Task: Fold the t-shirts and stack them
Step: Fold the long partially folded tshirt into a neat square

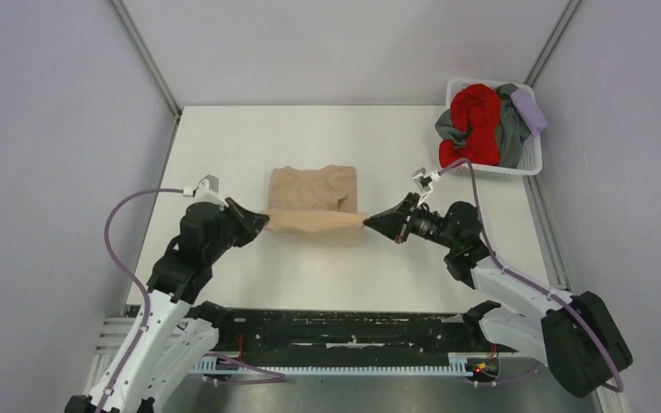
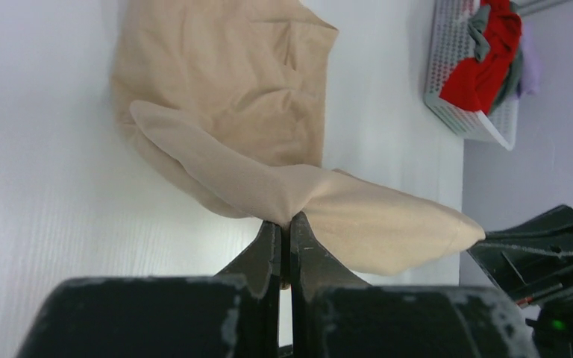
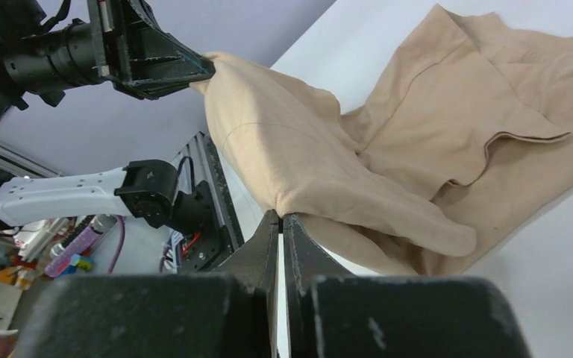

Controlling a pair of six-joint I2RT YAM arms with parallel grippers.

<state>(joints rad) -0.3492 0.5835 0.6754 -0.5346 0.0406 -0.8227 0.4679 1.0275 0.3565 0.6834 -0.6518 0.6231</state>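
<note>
Grips the tan t-shirt (image 1: 312, 194) by its near edge: left gripper (image 1: 262, 220) pinched tight on one end, right gripper (image 1: 368, 222) pinched tight on the other, nothing but cloth between the fingers of either. Holds that edge raised and stretched between the two, with the rest of the shirt lying rumpled about mid-way across the white table (image 1: 224, 146). From above, takes in both arms and the whole shirt at once, and the pinches themselves. From each wrist, shows them close: cloth gathered into a fold right at the fingertips, with the other arm's tip at the far end of the span. At the table's far right corner, out of the right wrist view, heaped in the white basket (image 1: 529, 159) and piled above its rim: red t-shirt (image 1: 473, 125), grey t-shirt (image 1: 509, 138), lavender t-shirt (image 1: 529, 112)
</note>
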